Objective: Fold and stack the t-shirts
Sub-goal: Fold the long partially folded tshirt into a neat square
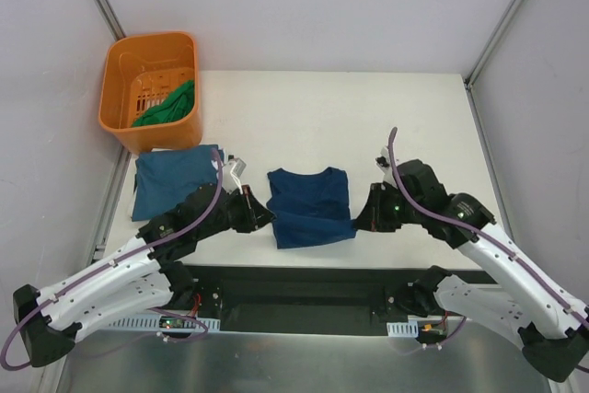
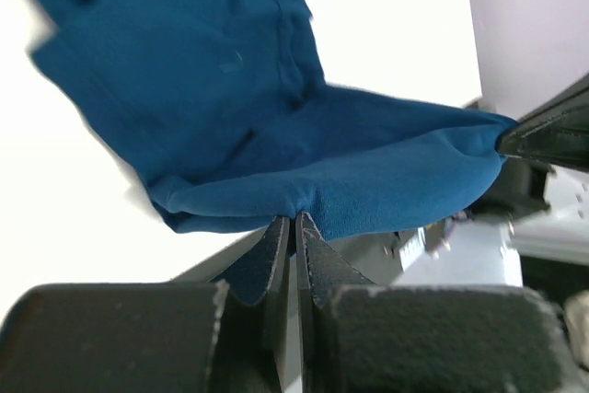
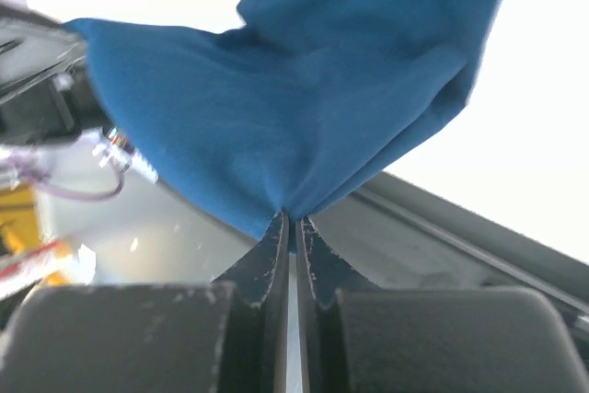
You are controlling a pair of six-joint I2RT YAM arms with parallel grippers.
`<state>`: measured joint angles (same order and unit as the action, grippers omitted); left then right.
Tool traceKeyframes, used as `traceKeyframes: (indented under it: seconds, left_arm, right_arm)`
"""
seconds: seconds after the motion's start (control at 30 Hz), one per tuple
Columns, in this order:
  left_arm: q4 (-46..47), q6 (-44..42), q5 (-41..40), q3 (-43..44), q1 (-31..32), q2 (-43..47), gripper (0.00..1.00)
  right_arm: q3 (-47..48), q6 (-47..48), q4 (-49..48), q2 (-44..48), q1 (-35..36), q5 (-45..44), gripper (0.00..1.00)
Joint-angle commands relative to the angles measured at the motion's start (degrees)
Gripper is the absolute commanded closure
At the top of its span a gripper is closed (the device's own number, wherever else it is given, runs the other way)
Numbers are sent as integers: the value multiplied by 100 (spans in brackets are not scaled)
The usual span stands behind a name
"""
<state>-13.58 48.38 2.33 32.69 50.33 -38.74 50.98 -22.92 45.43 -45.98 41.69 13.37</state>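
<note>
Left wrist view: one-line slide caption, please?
Left gripper shut on the edge of the teal-blue t-shirt, with the white table behind it.

The teal-blue t-shirt (image 1: 310, 206) is soft matt knit cloth; the orange basket (image 1: 150, 89) is smooth, slightly glossy plastic.

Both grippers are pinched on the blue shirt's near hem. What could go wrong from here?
1. The left gripper and right gripper each hold only a small pinch of the teal-blue shirt; it may slip out.
2. The hem sags between them, so the fold could come out uneven.
3. The left arm passes over the folded shirt and might drag it.
</note>
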Motion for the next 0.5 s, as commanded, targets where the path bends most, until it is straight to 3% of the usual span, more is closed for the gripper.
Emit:
traceKeyframes:
  seconds: [0.0, 0.23, 0.47]
  left_arm:
    - [-91, -312, -917, 519, 21, -229, 100]
    - [-162, -531, -1858, 984, -232, -888, 100]
    - [-109, -716, -1420, 1512, -1155, -2118, 100]
  right_arm:
    - [596, 384, 2, -446, -344, -475, 97]
    - [1098, 630, -420, -1343, -1057, -151, 98]
    - [1493, 797, -886, -2370, -1471, 148, 99]
